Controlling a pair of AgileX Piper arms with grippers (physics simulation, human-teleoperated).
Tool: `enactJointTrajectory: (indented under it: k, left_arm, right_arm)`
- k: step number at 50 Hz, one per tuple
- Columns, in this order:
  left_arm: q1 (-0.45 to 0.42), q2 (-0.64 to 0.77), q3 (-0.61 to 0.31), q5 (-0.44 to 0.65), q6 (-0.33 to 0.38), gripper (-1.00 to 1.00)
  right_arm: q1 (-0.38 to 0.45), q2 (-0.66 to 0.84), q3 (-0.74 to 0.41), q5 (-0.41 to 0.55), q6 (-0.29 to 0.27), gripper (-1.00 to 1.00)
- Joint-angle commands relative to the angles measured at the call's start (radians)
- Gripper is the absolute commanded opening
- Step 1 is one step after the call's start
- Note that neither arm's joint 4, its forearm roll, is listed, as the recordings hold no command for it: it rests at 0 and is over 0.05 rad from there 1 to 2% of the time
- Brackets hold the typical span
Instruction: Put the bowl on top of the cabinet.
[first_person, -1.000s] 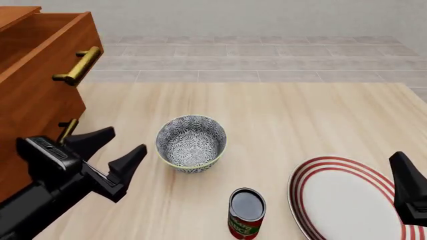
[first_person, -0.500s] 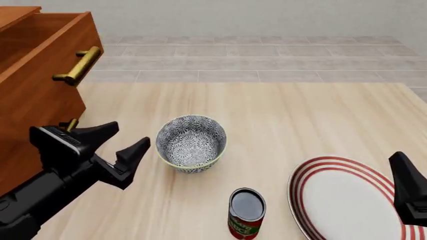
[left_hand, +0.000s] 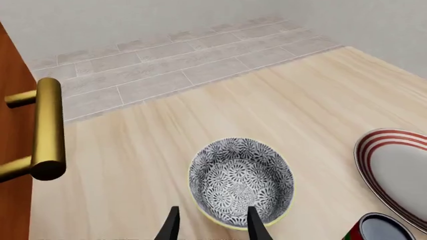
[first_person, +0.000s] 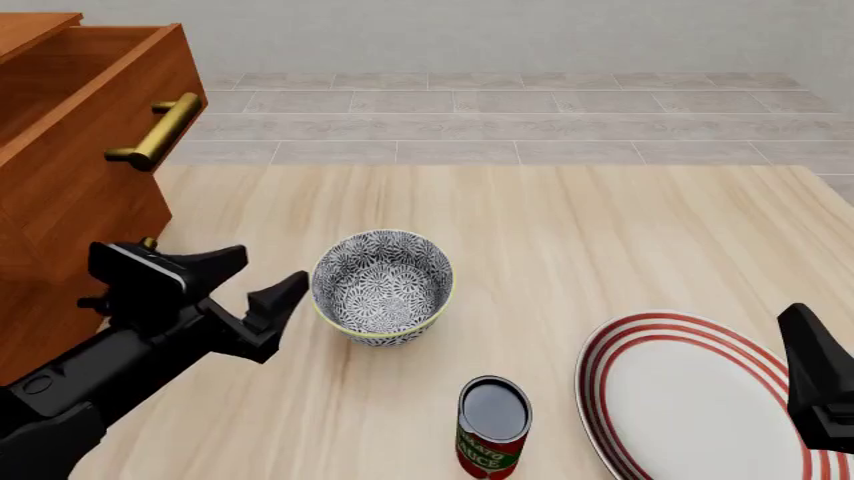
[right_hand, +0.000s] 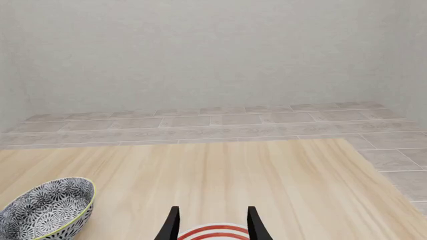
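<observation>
Two black, wedge-shaped fingers (first_person: 283, 295) of the left gripper (first_person: 251, 283) stand spread apart with nothing between them, their tips just short of the bowl (first_person: 382, 286), which sits upright on the table directly ahead of them. From the left wrist view the same fingertips frame the bowl's (left_hand: 241, 181) near rim, close to it but not touching as far as can be told. It is a small, deep, round vessel, covered inside and out in a dense grey-and-white floral print, with a pale yellowish lip. Beside the gripper, on its outer side, rises the cabinet (first_person: 74, 175), a tall reddish-brown wooden block with a smooth grain and cylindrical brass bar handles (first_person: 158, 131). Further off, beyond the bowl toward the right arm, stands a short round can (first_person: 493, 426) with a dark top and red label, then a flat white plate (first_person: 701, 407) ringed in red. The right gripper (right_hand: 212, 223) hangs over that plate's edge, its thin dark fingers parted and empty. Everything rests on a pale, matte wood-grain table (first_person: 601, 230).
</observation>
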Motion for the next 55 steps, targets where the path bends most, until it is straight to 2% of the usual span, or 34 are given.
enactJointTrajectory:
  k: [1, 11, 18, 23, 29, 37, 40, 44, 46, 55]
  left_arm:
    - [0.015, 0.069, -0.028, 0.014, 0.006, 1.0]
    - [0.009, 0.092, -0.038, 0.012, -0.044, 1.0]
    - [0.009, 0.122, -0.046, 0.006, -0.03, 1.0]
    - [0.002, 0.15, -0.056, 0.007, -0.061, 1.0]
    - [0.003, 0.16, -0.062, 0.012, -0.061, 1.0]
    - [0.002, 0.166, -0.065, 0.014, -0.129, 1.0]
    - [0.01, 0.159, -0.064, 0.016, -0.122, 1.0]
    - [0.012, 0.171, -0.062, 0.009, -0.167, 1.0]
    - [0.022, 0.171, -0.06, 0.008, -0.151, 1.0]
    - [0.026, 0.205, -0.074, 0.006, -0.194, 1.0]
  right_arm:
    - [0.0, 0.0, 0.0, 0.0, 0.001, 1.0]
    - [0.0, 0.0, 0.0, 0.0, 0.001, 1.0]
    - [0.001, 0.0, -0.001, 0.0, 0.0, 1.0]
    - [0.0, 0.0, -0.001, 0.0, 0.0, 1.0]
    - [0.0, 0.0, 0.0, 0.0, 0.001, 1.0]
    - [0.0, 0.0, 0.0, 0.0, 0.0, 1.0]
    - [0.0, 0.0, 0.0, 0.001, 0.001, 1.0]
    - [0.0, 0.0, 0.0, 0.0, 0.001, 1.0]
    - [0.001, 0.0, 0.0, 0.001, 0.001, 1.0]
    - [0.002, 0.0, 0.0, 0.001, 0.001, 1.0]
